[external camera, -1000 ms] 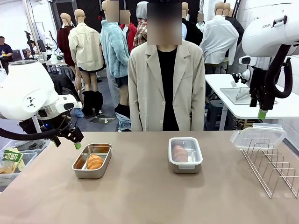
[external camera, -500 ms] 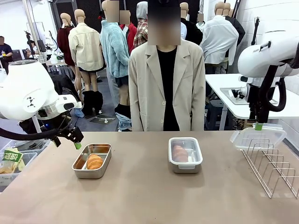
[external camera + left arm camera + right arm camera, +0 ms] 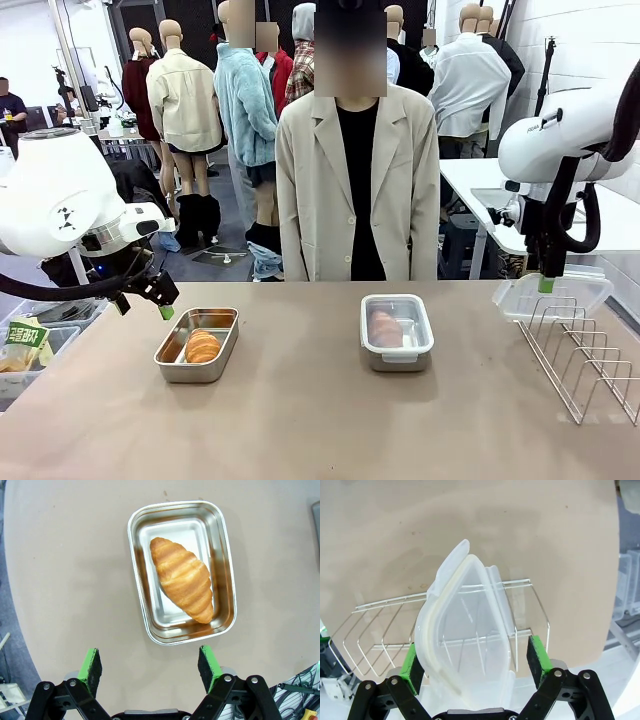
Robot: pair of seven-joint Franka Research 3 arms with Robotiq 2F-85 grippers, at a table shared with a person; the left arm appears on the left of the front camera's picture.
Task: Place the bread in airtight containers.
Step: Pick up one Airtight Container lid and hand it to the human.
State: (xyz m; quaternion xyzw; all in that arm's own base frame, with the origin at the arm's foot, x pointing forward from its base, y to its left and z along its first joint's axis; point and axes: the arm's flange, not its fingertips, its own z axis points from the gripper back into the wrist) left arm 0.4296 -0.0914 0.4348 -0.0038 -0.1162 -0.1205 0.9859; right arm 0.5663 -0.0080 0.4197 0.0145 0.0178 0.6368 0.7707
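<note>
While right gripper (image 3: 475, 667) straddles clear lid (image 3: 465, 645), jaws wide, rack (image 3: 385, 630) beneath

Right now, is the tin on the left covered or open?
Open: the left tin has no lid, and its croissant lies bare inside.

No lettering can be read with any certainty. The right arm (image 3: 560, 135) carries dark print on its white casing near the top, too small and cut short to make out. A green packet (image 3: 22, 345) at the table's left edge bears some print, but it is too blurred to read. The tins, the clear lid and the wire rack carry no visible labels.
</note>
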